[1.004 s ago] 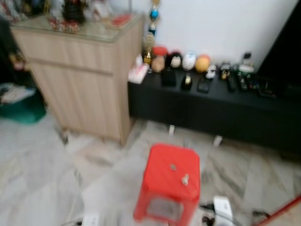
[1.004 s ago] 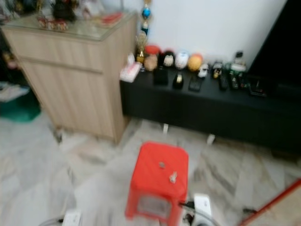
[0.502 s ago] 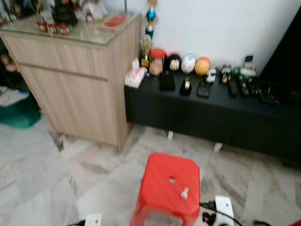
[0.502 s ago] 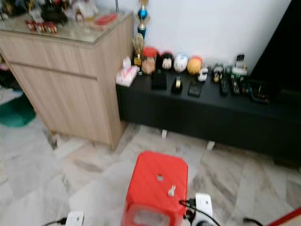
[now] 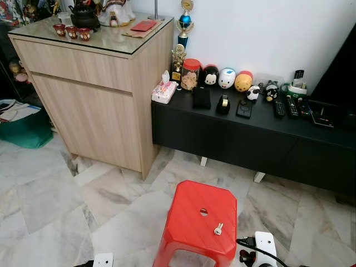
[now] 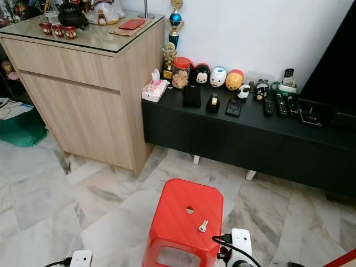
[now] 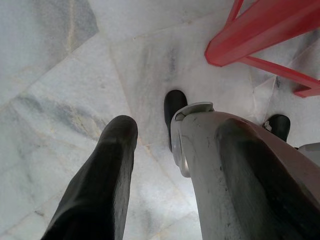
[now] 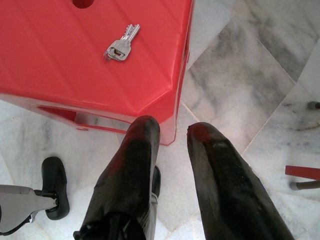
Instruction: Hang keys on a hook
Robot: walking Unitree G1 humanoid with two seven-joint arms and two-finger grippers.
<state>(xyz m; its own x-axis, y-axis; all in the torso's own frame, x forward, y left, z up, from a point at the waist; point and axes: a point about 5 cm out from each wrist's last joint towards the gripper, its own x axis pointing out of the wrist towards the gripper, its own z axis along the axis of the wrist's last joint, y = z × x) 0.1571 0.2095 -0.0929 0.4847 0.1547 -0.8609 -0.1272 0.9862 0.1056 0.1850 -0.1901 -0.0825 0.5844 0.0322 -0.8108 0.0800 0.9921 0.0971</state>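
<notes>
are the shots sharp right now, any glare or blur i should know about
Left and right eye views: sharp, evenly lit, a soft sheen on the cabinet's glass top. Right wrist view: keys on the red stool are crisp; the near fingers are soft with a red tint. Left wrist view: bright marble floor, the near finger is blurred.

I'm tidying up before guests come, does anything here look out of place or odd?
Yes: a small bunch of silver metal keys lies loose on top of the red plastic stool, near its edge and beside its centre hole, rather than hanging anywhere. The white thing by the stool is part of my own right gripper.
</notes>
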